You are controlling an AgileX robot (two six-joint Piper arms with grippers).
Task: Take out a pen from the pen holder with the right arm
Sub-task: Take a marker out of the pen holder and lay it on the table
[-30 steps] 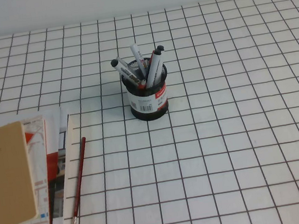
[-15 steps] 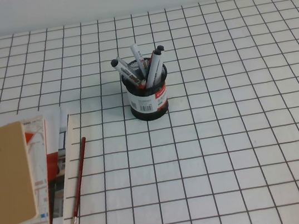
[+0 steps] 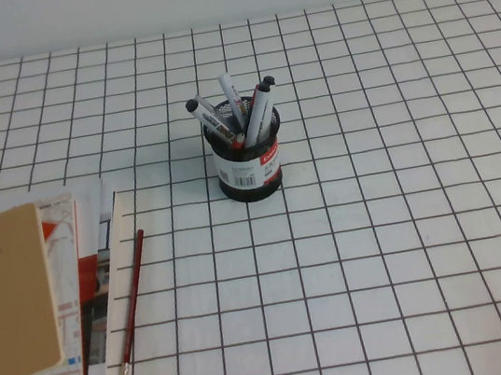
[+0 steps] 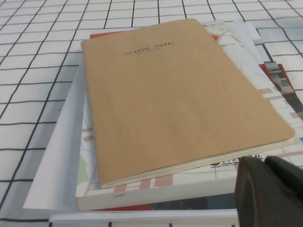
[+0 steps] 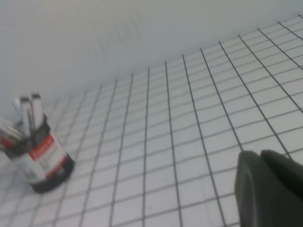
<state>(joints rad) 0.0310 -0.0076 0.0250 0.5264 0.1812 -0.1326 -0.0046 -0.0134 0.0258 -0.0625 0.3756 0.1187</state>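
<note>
Pens (image 3: pixel 257 116) stand upright in the black mesh cylindrical holder (image 3: pixel 248 167) mid-table, tops free for you to grasp. Your right gripper (image 5: pixel 259 157) sits near right, well apart from it, jaws closed. Your left gripper (image 4: pixel 264 163), also closed, parks over the tan notebook (image 4: pixel 175 94), clear of the reach.

Neither arm shows from the high camera, and each wrist view catches only a dark sliver, cut off at the frame edge: the left pincer (image 4: pixel 267 194) by the tan notebook (image 4: pixel 180 94), the right pincer (image 5: pixel 270 189) above the tabletop (image 5: pixel 189 118). At eight o'clock the paper stack (image 3: pixel 93 268) runs off the picture's side. At centre the pens (image 3: pixel 259 115) vanish into the pen holder (image 3: pixel 247 164), label print too small to read, and from the right wrist it's just a soft blur.
</note>
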